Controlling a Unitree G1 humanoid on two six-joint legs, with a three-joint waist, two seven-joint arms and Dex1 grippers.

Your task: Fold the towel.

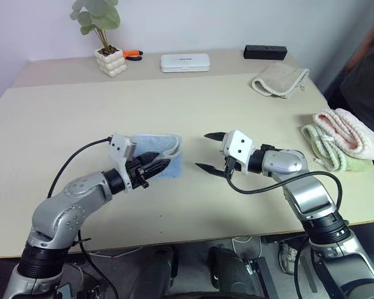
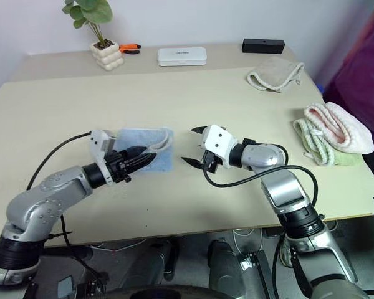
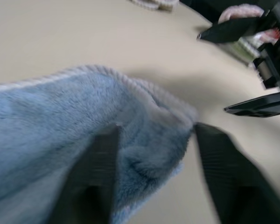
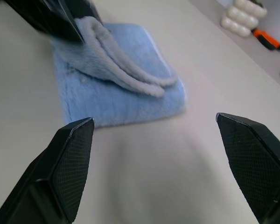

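We find the light blue towel (image 1: 154,154) lying on the beige table (image 1: 62,124), toward our left of centre and well clear of the front edge. Our left gripper (image 1: 154,167) sits directly over the towel's near-right corner, pointing forward and to the right. In the left wrist view its fingers (image 3: 95,172) stand apart, with a raised fold of towel between and in front of them; we judge the fold is not clamped.

Our right gripper (image 1: 210,151) hovers just beside the towel's right edge with its jaws spread wide and nothing between them, pointing leftward at the towel. The left gripper is the nearer of the two.

The towel is already doubled into a compact rectangle, its long axis running left to right. A white-stitched edge (image 4: 126,65) curls upward on top instead of lying flat. The pile is thick and soft.
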